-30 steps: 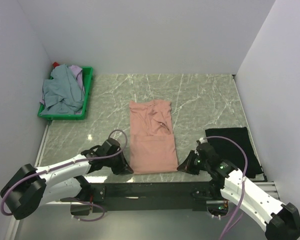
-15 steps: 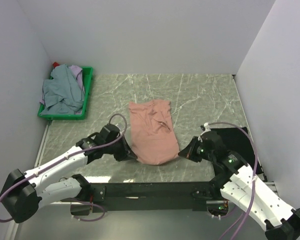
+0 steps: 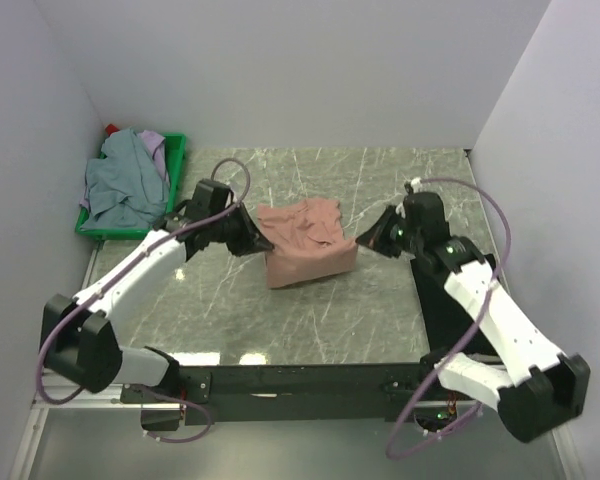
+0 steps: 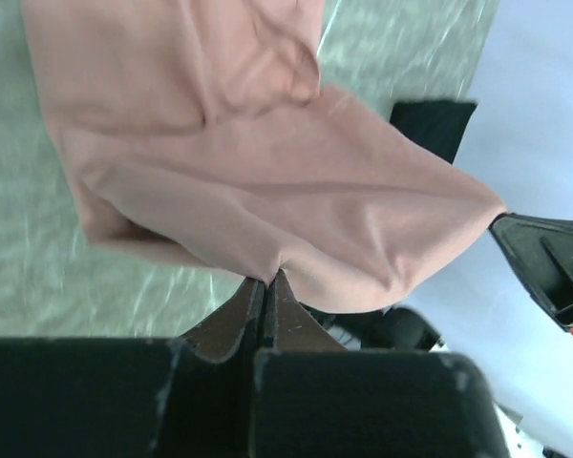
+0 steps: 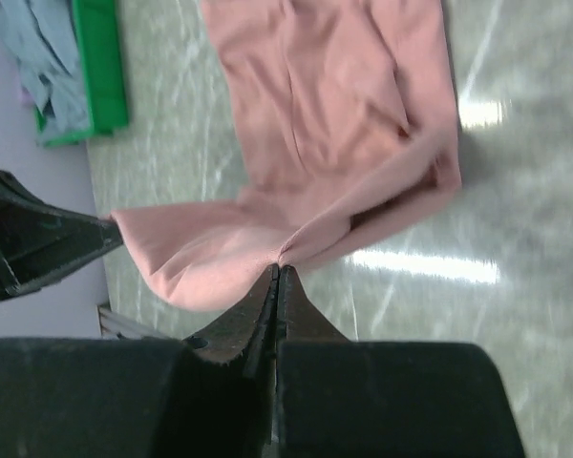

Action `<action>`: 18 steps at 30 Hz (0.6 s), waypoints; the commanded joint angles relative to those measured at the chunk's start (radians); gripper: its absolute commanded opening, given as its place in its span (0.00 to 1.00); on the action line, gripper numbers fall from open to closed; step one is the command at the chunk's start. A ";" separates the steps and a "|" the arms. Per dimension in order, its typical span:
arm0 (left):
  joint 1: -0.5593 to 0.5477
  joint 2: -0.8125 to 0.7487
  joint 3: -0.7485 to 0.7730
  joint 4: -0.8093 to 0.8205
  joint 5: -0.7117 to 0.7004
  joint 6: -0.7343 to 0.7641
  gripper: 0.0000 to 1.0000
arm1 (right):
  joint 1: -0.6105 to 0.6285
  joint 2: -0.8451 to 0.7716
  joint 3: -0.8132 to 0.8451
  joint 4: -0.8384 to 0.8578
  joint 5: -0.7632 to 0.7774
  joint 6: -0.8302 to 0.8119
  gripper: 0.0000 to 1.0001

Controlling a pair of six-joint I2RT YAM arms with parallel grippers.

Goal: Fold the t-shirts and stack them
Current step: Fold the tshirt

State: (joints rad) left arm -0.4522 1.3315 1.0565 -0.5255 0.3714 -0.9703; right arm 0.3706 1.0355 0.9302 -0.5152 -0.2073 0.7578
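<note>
- Cloth nearest me: the black shirt [image 4: 437,122] lies flat by the right edge of the tabletop, partly under my right arm.
- My left gripper [image 3: 252,240] is clenched on one hem corner of the pink shirt [image 3: 305,240]. In its wrist view the fingers are pinched tight, with cloth fanning out from between them.
- My right gripper [image 3: 365,240] is clamped on the other hem corner in the same way, so the hem hangs between the two with a slight sag.
- A second ago that hem lay flat close to the near edge, with both grippers low at its corners. Both arms have since lifted it and swept it toward the far edge. The shirt's lower half now arches over its upper half, which rests on the middle of the tabletop.
- I judge the bottom-to-top fold roughly half done. The hem must next come down square on the collar end before I let go, or the fold may land skewed.
- In the far left corner sits the green crate [image 3: 176,170], holding a grey-blue shirt [image 3: 125,190] and a lavender shirt [image 3: 155,148], both bunched and waiting for their fold.
</note>
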 commanded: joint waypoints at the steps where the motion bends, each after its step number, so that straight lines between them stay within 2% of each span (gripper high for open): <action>1: 0.047 0.064 0.117 0.012 0.038 0.065 0.01 | -0.053 0.115 0.131 0.112 -0.055 -0.060 0.00; 8: 0.153 0.328 0.285 0.087 0.072 0.076 0.01 | -0.093 0.511 0.361 0.208 -0.127 -0.057 0.00; 14: 0.233 0.570 0.460 0.171 0.083 0.073 0.01 | -0.110 0.889 0.665 0.222 -0.178 -0.048 0.00; 18: 0.271 0.728 0.605 0.165 0.083 0.097 0.01 | -0.122 1.064 0.836 0.231 -0.205 -0.029 0.00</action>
State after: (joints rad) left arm -0.2062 2.0014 1.5703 -0.4141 0.4335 -0.9062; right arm 0.2642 2.0281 1.6558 -0.3214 -0.3683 0.7204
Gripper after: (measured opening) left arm 0.018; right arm 0.007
